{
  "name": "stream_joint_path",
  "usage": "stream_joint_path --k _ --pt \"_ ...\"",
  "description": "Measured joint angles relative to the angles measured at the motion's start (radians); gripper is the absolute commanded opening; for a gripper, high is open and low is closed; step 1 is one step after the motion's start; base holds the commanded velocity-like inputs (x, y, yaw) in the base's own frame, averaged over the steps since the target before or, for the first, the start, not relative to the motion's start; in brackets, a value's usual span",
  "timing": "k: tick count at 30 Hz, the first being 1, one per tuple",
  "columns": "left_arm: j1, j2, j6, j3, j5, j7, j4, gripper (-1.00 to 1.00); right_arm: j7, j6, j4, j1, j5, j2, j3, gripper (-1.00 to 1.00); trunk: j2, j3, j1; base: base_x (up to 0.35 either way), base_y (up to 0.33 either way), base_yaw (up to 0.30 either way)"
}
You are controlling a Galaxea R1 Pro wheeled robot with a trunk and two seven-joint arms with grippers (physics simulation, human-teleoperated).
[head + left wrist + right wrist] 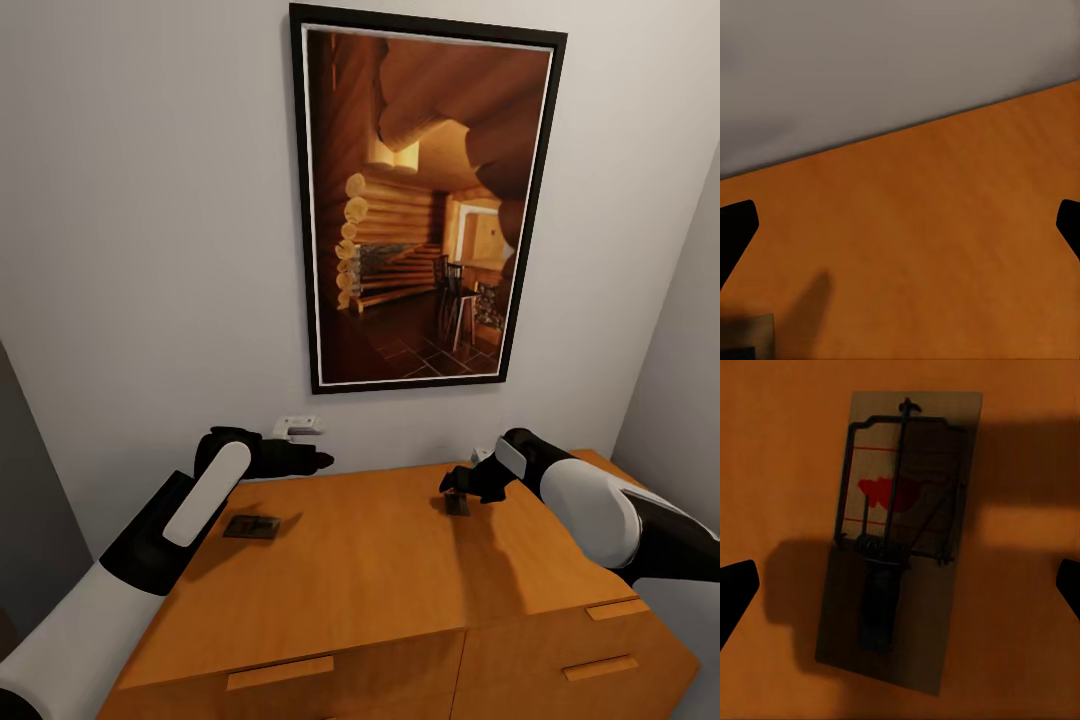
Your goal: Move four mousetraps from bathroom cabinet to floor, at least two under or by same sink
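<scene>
Two mousetraps are all I can account for, and both lie on top of the cabinet [400, 560], not on any floor. One mousetrap [251, 526] rests flat near the left end of the top, just beside my left forearm; the other mousetrap [457, 505] lies further right and toward the wall, directly under my right gripper [462, 486]. In the right wrist view that second trap [896, 540] sits flat on the orange wood, centred between the two dark fingertips [735, 592], which stand wide apart at the frame edges and touch nothing. My left gripper [318, 461] points at the wall above the back edge of the top; its wrist view shows the fingertips [736, 225] equally wide apart over bare wood, with nothing between them. I judge the task barely begun: no trap is lifted, none is placed, and the remaining two are unlocated. The cabinet drawers appear closed. Next comes closing the right fingers on the trap below.
</scene>
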Motion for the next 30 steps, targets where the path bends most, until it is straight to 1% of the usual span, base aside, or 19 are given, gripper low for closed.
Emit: stream_joint_path --k 16,24,30 --pt "0.000 0.001 0.000 0.000 -0.001 -0.001 -0.001 1.00 -0.003 0.001 -0.005 0.003 0.001 -0.001 -0.013 1.00 0.000 0.000 0.000 0.000 0.000 0.000" --pt "0.000 0.000 0.000 0.000 -0.003 0.000 -0.001 1.00 -0.003 -0.001 -0.002 0.001 0.010 0.004 -0.001 1.00 0.000 0.000 0.000 0.000 0.000 0.000" --pt "0.000 0.001 0.000 0.000 -0.003 0.000 -0.001 1.00 -0.005 -0.016 -0.001 0.003 0.013 0.008 0.006 1.00 0.000 0.000 0.000 0.000 0.000 0.000"
